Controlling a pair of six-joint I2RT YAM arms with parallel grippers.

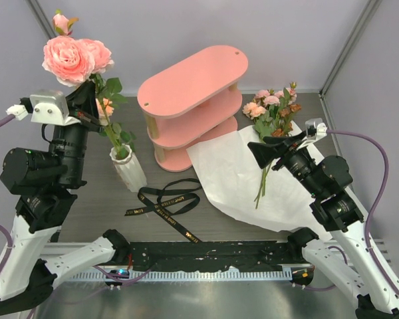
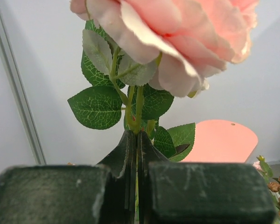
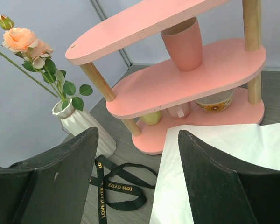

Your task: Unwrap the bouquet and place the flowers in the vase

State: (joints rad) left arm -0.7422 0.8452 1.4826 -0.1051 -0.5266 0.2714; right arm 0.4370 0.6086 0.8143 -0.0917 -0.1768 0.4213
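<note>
Grey wood-grain worktop (image 1: pixel 100 199) between pale walls carries a pink three-tier shelf (image 1: pixel 193 73) at the back, with a pink cup (image 3: pixel 183 44) on its middle tier and a patterned bowl (image 3: pixel 214 100) on the lowest. Left of the shelf stands the ribbed white vase (image 1: pixel 128 169), upright, with a tall pink rose (image 1: pixel 70 58) rising from its mouth and leaning to the left. The left gripper (image 2: pixel 136 149) is clamped tight on that rose's green stem, among the leaves just under the bloom. A black ribbon (image 1: pixel 163 203) lies loose and looped on the worktop in front of the shelf, between the vase and the unfolded white paper (image 1: pixel 233 173). The rest of the flowers (image 1: pixel 272 109) lie on the far part of that paper, heads toward the back wall and stems pointing toward the arms. The right gripper (image 3: pixel 137 135) hangs above the paper near those stems, its jaws spread wide and holding nothing.
</note>
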